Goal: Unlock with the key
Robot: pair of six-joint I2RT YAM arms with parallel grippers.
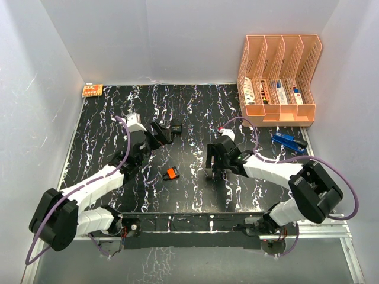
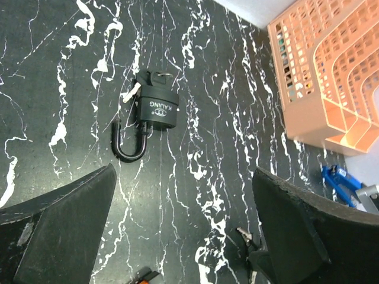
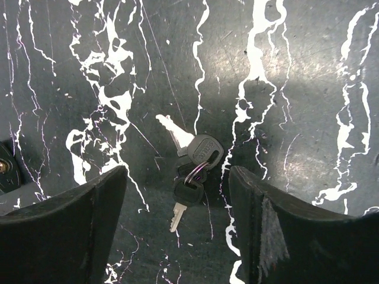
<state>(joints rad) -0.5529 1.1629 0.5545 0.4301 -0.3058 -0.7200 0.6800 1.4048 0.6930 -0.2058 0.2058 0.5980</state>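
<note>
Right claw (image 3: 176, 177) spread wide, straddling the key bunch (image 3: 195, 155): the pick-up step appears to be in hand.
Left claw (image 2: 183, 174) hangs spread near the black padlock (image 2: 157, 105), which lies flat on the bench (image 1: 195, 106). The right likely must descend and pinch one key's head.

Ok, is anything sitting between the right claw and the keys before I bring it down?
Nothing visible does. The keys lie flat on the table, right between the open fingers of the right claw. No other object is in the gap or on top of them.
</note>
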